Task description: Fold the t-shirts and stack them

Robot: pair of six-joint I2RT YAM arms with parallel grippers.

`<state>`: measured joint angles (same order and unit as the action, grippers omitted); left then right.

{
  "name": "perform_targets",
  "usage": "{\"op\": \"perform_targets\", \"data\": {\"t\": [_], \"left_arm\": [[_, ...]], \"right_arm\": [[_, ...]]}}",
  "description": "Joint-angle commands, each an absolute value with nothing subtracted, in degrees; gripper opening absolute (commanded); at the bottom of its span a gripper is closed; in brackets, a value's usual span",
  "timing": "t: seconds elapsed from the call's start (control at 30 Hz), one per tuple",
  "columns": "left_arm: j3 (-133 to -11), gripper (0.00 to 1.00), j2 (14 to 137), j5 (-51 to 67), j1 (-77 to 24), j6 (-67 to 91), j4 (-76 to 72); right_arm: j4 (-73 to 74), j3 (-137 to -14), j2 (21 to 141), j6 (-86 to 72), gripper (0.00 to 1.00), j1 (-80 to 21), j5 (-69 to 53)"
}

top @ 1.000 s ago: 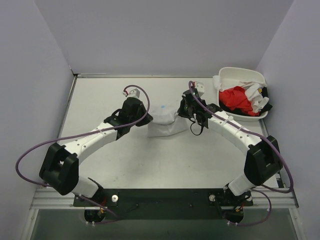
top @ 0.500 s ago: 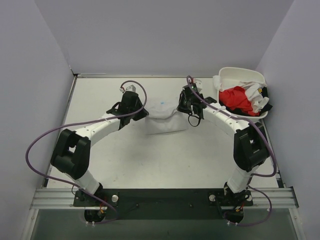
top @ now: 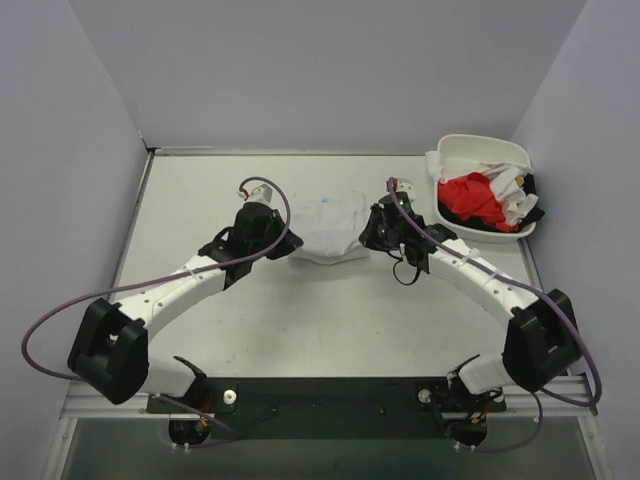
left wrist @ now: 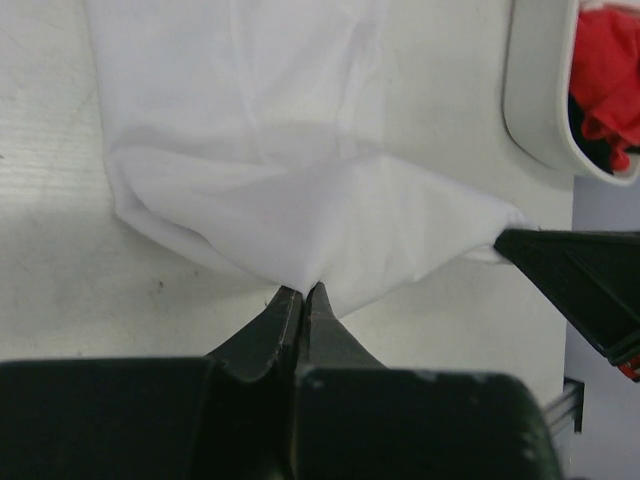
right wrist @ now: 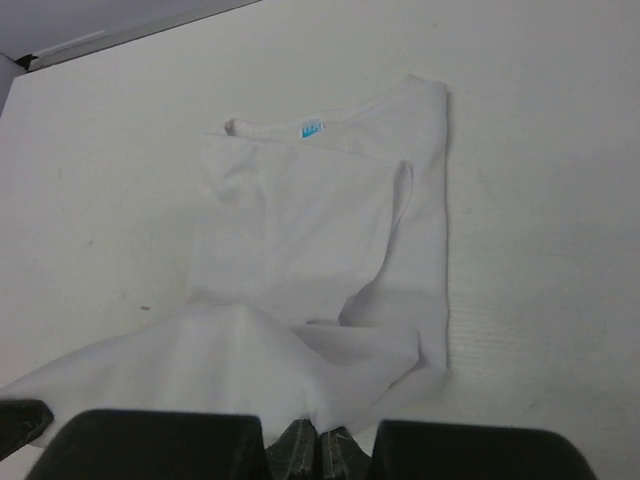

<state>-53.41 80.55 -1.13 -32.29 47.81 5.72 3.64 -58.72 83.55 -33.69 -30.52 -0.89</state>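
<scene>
A white t-shirt [top: 328,226] with a small blue neck label [top: 325,201] lies partly folded at the table's middle. My left gripper [top: 287,243] is shut on its near left corner; in the left wrist view the pinched cloth [left wrist: 310,230] rises from the closed tips [left wrist: 303,292]. My right gripper [top: 371,238] is shut on the near right corner; the right wrist view shows the shirt [right wrist: 320,260], its label [right wrist: 313,130] and the closed tips [right wrist: 318,432]. A red t-shirt [top: 472,197] and other white ones lie in a white tub [top: 480,150].
The white tub stands at the table's back right, also showing at the right edge of the left wrist view [left wrist: 535,90]. Grey walls close in the table at the back and both sides. The right gripper's tip shows dark in the left wrist view [left wrist: 575,275].
Both grippers have moved toward the near side with the shirt's edge held, and the lower cloth is still held up off the table between them. Both arms have swung outward and lower.
</scene>
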Motion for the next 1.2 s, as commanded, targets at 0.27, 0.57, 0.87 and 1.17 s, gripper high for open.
{"op": "perform_targets", "data": {"t": [0.27, 0.57, 0.87, 1.17], "left_arm": [[-35.8, 0.00, 60.7, -7.0, -47.7, 55.6, 9.9], [-27.3, 0.00, 46.9, -15.5, -58.9, 64.1, 18.5], [-40.4, 0.00, 45.5, -20.0, -60.2, 57.8, 24.2], [-43.6, 0.00, 58.6, -10.9, -49.1, 50.8, 11.0]], "right_arm": [[14.5, -41.4, 59.9, -38.2, 0.00, -46.6, 7.4], [23.6, -33.3, 47.6, -49.8, 0.00, -64.1, 23.3], [23.8, -46.2, 50.3, -41.8, 0.00, -67.6, 33.1], [13.6, -50.0, 60.2, -33.1, 0.00, -53.7, 25.0]]}}
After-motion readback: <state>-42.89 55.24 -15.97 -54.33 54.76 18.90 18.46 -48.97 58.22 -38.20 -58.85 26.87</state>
